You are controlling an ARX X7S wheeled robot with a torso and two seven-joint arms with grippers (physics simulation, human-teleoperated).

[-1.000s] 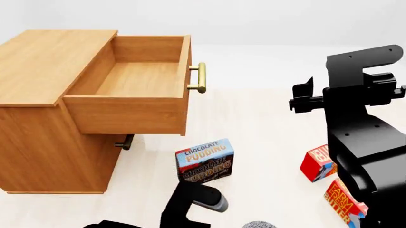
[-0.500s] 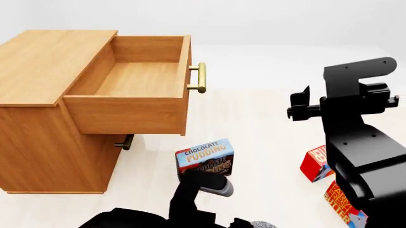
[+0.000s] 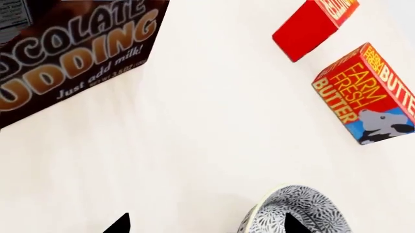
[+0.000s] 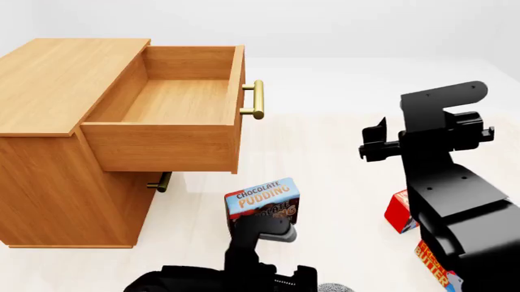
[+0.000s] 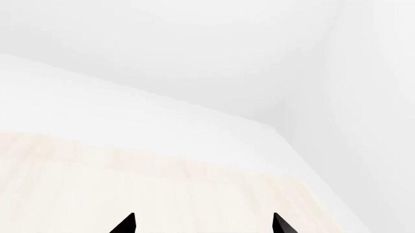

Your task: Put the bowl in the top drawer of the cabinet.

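Observation:
The speckled white bowl [image 3: 304, 213] sits upright on the pale floor. My left gripper [image 3: 206, 225] is open just above it, with one fingertip [image 3: 292, 224] over the bowl's inside and the other over bare floor. In the head view only a sliver of the bowl [image 4: 332, 288] shows at the bottom edge, beside my left arm [image 4: 258, 243]. The cabinet [image 4: 57, 91] stands at the left with its top drawer [image 4: 175, 100] pulled out and empty. My right gripper [image 5: 203, 225] is open in the air with nothing between its fingers.
A chocolate pudding box [image 4: 262, 199] stands between the cabinet and the bowl. A red box [image 4: 400, 213] and a butter box [image 4: 433, 267] lie at the right, partly behind my right arm [image 4: 447, 158]. The lower drawer's handle [image 4: 158, 182] shows under the open drawer.
My left arm has come further into the head view, rising in front of the pudding box. The right arm has shifted left and down a little. The drawer is unchanged.

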